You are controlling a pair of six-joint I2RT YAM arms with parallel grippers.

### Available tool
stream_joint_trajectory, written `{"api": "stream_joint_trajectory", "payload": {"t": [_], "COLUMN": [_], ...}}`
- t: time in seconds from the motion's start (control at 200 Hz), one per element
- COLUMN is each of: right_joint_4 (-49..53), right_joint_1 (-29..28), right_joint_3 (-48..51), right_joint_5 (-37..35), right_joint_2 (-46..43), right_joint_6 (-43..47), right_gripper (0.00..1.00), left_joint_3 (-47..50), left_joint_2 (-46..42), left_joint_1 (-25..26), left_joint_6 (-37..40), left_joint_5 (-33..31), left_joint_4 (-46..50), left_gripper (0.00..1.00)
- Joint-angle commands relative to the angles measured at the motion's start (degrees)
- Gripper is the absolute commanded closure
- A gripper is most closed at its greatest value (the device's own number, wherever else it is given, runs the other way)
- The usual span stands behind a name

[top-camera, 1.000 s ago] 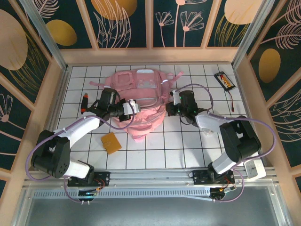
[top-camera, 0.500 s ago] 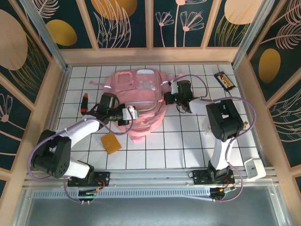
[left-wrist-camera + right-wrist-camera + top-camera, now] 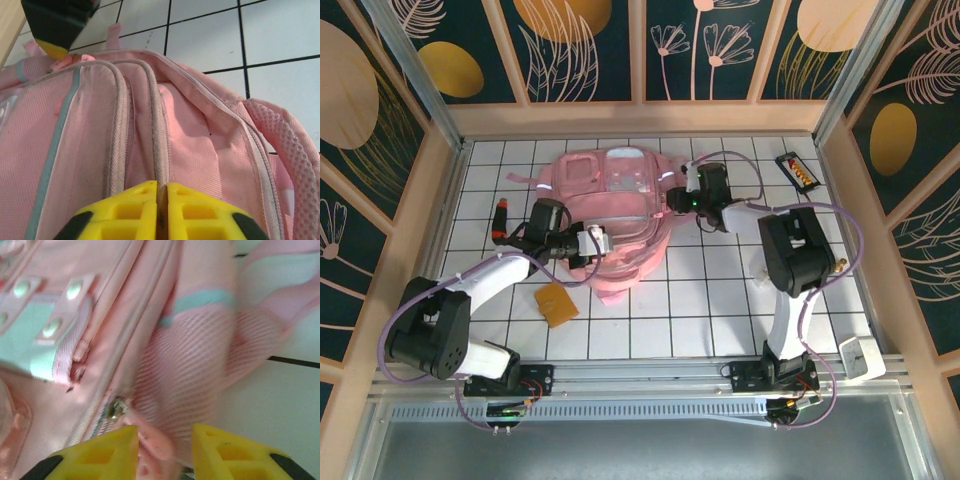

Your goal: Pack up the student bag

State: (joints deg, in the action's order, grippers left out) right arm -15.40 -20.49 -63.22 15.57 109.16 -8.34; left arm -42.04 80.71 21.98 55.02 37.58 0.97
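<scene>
On the white gridded table, seen from the top camera, the student bag lies flat in the middle with its front pockets up. The left gripper sits on the bag's near left edge and the right gripper at its right side. A flat tan piece lies just nearer than the bag, a red-and-black pen-like thing well to its left, and a small black case well to its far right. None of them is in the bag.

In the left wrist view, the left gripper has its yellow fingers pinched almost together on a piped zip ridge of the bag. The ridge runs straight into the thin slit between them, so the gripper reads as clenched on the bag's fabric.

In the right wrist view, the right gripper stands released, with its fingers apart. A pink zip pull lies in the gap, hanging from the metal slider beside the bag's mesh side panel. The picture is blurred.

The step in hand looks like opening the bag's zip, well before any packing. The next move probably calls for the right fingers to close on the pull and draw it along the zip line. Meanwhile the left would need to hold the fabric taut so the soft bag does not drag along.
</scene>
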Motion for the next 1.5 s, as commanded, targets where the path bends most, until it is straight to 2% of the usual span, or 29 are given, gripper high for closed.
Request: {"api": "stream_joint_trajectory", "payload": {"t": [0.0,0.105,0.17,0.205,0.23,0.25,0.265,0.315,0.35,0.445,0.485,0.535,0.611,0.701,0.731,0.771,0.811,0.866,0.906,0.941,1.016,1.066,1.101,1.146,1.241,1.291,1.386,1.496], "right_joint_4": [-0.5,0.2,0.9,1.0,1.0,1.0,0.9,2.1,4.5,9.4,11.3,14.1,24.8,42.9,47.0,49.4,50.4,48.9,46.4,42.6,33.0,27.3,24.2,23.8,32.0,35.5,37.2,39.2], "right_joint_1": [1.6,1.7,1.8,1.8,1.9,1.9,2.0,2.1,2.4,6.1,7.8,9.4,9.7,9.9,10.0,10.0,8.8,5.1,1.5,-2.6,-7.5,-7.5,-6.7,-5.6,-5.0,-4.5,-3.8,-3.8], "right_joint_3": [3.8,6.4,6.2,6.0,5.8,5.7,5.7,5.9,5.9,6.3,6.6,7.3,5.3,2.7,3.1,4.2,5.0,6.1,6.9,7.7,9.7,10.5,9.4,6.2,-4.2,-8.9,-13.7,-17.5], "right_joint_5": [-5.3,-9.9,-14.2,-17.3,-20.2,-22.8,-24.8,-29.7,-29.7,-12.0,-5.8,-0.2,-3.9,-11.7,-10.0,-5.4,-2.7,0.9,3.7,4.8,10.0,13.8,16.0,18.7,17.2,14.8,14.4,14.2], "right_joint_2": [-11.3,-19.9,-24.2,-26.2,-27.5,-28.3,-29.1,-31.1,-32.3,-35.0,-35.9,-37.2,-38.1,-37.5,-37.5,-38.0,-38.7,-39.8,-40.4,-40.5,-39.0,-35.8,-31.9,-26.3,-15.0,-10.2,-4.7,0.2], "right_joint_6": [5.1,12.4,14.8,15.0,14.3,13.1,12.0,7.3,3.7,-2.5,-6.1,-7.9,-10.4,-21.3,-22.6,-19.3,-14.5,-3.3,7.4,17.0,40.4,49.4,52.8,57.1,67.9,71.6,76.0,79.5], "right_gripper": [0.61,0.53,0.49,0.40,0.30,0.06,0.01,0.01,0.01,0.01,0.01,0.01,0.03,0.04,0.05,0.09,0.13,0.13,0.13,0.12,0.11,0.11,0.14,0.20,0.31,0.36,0.37,0.38], "left_joint_3": [-2.3,-3.6,-5.1,-6.1,-6.7,-7.1,-7.4,-8.4,-9.5,-13.3,-15.6,-17.4,-18.8,-20.1,-20.1,-19.0,-16.8,-13.3,-10.0,-7.0,-2.2,-1.7,-3.4,-7.0,-14.4,-15.7,-14.9,-14.0], "left_joint_2": [-4.6,-8.1,-9.6,-10.3,-10.9,-11.3,-11.5,-12.3,-12.7,-12.3,-11.6,-10.0,-6.9,-3.6,-3.0,-3.0,-3.7,-5.4,-6.7,-8.1,-9.4,-8.3,-6.3,-3.1,2.8,3.7,3.3,2.8], "left_joint_1": [0.2,0.2,0.2,0.2,0.2,0.2,0.2,0.2,0.2,0.2,0.1,0.0,0.0,0.1,0.1,0.1,0.1,0.5,1.1,1.8,2.7,2.7,2.7,2.7,2.7,2.6,2.6,2.7], "left_joint_6": [-4.7,-8.1,-11.0,-13.2,-15.6,-18.5,-20.9,-29.6,-34.9,-45.6,-49.1,-51.3,-57.7,-60.8,-59.9,-56.0,-49.8,-38.1,-28.8,-22.4,-12.3,-9.2,-8.1,-7.0,-7.8,-8.6,-9.1,-5.1], "left_joint_5": [8.5,6.7,4.7,3.6,2.7,1.8,0.8,-3.9,-8.4,-19.4,-24.9,-27.2,-28.6,-27.1,-25.8,-22.3,-17.4,-7.9,-3.0,-1.6,-2.9,-4.0,-5.0,-7.4,-12.7,-14.5,-16.5,-16.8], "left_joint_4": [3.8,2.9,3.1,3.1,2.8,2.3,1.6,-0.7,-1.0,2.1,3.0,4.8,6.4,10.1,11.2,11.6,11.0,10.5,9.9,7.7,1.8,0.0,1.2,5.1,12.1,12.2,11.6,14.3], "left_gripper": [0.70,0.53,0.46,0.44,0.43,0.40,0.38,0.31,0.25,0.02,0.01,0.01,0.01,0.01,0.01,0.01,0.09,0.22,0.22,0.21,0.20,0.23,0.29,0.43,0.58,0.58,0.53,0.52]}}
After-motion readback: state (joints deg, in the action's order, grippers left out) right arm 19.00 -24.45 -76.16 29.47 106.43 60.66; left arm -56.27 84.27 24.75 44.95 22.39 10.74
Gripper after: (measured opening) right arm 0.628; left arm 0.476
